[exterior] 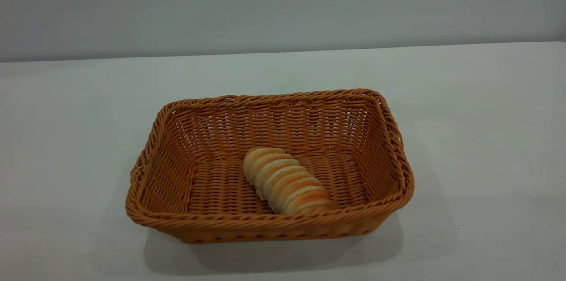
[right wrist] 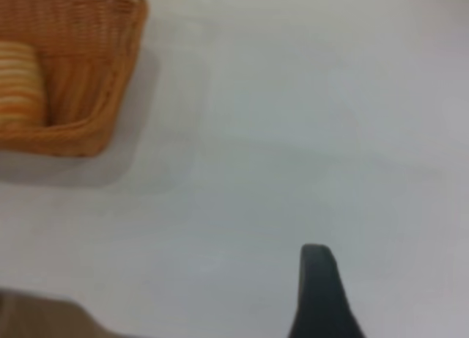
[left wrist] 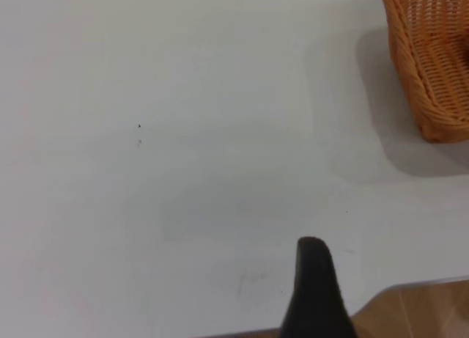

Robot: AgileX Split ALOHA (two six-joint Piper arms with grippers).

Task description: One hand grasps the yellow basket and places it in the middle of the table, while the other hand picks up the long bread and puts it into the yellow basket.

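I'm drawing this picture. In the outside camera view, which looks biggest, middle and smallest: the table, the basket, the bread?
Largest to smallest as they look in the exterior view:
1. table, fills most of the view
2. basket, sitting on it
3. bread, lying inside the basket, clearly smaller

text: we read none | labels, brands: we find none on the yellow basket [exterior: 389, 139], the long bread [exterior: 285, 181] or the table [exterior: 486, 117] | numbers, signs: none legible to us in the exterior or either wrist view
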